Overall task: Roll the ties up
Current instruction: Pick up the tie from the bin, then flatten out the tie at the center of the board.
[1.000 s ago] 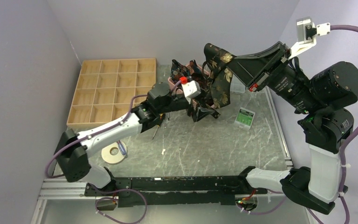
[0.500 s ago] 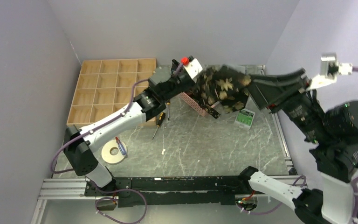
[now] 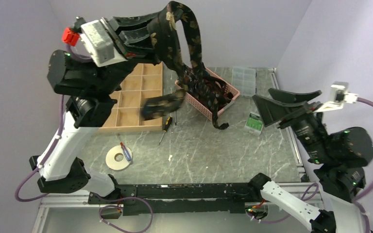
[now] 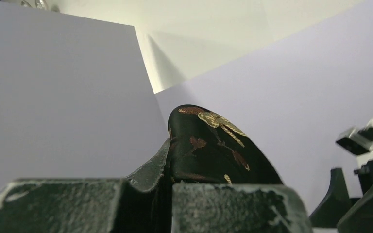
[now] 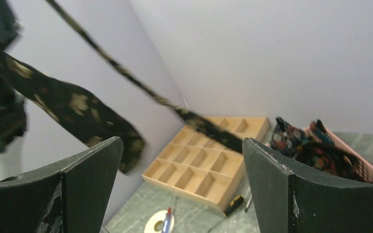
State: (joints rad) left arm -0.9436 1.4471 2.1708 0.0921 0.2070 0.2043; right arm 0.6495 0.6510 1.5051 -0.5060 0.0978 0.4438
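Note:
My left gripper [image 3: 158, 25] is raised high at the back left, shut on a black tie [image 3: 187, 36] with gold and reddish leaves. In the left wrist view the fabric [image 4: 209, 150] bulges above the closed jaws of that gripper [image 4: 171, 180]. The tie arches over and drops into the pink basket [image 3: 201, 108], where more ties [image 3: 209, 90] lie heaped. Its wide end [image 3: 162, 106] swings blurred over the tray. My right gripper [image 3: 291, 104] is open at the right, holding nothing. In its wrist view that gripper [image 5: 182, 145] looks toward the hanging tie [image 5: 77, 109].
A wooden compartment tray [image 3: 126, 97] lies at the back left. In front of it are a screwdriver [image 3: 165, 127], a tape roll [image 3: 119, 158] and a small blue-and-red screwdriver. A clear plastic box [image 3: 243, 80] and a green-white packet [image 3: 256, 122] are right of the basket.
The left gripper shut on the tie at the basket and swung up to the back left, pulling the tie out. The right gripper let go, opened and drew back to the right.

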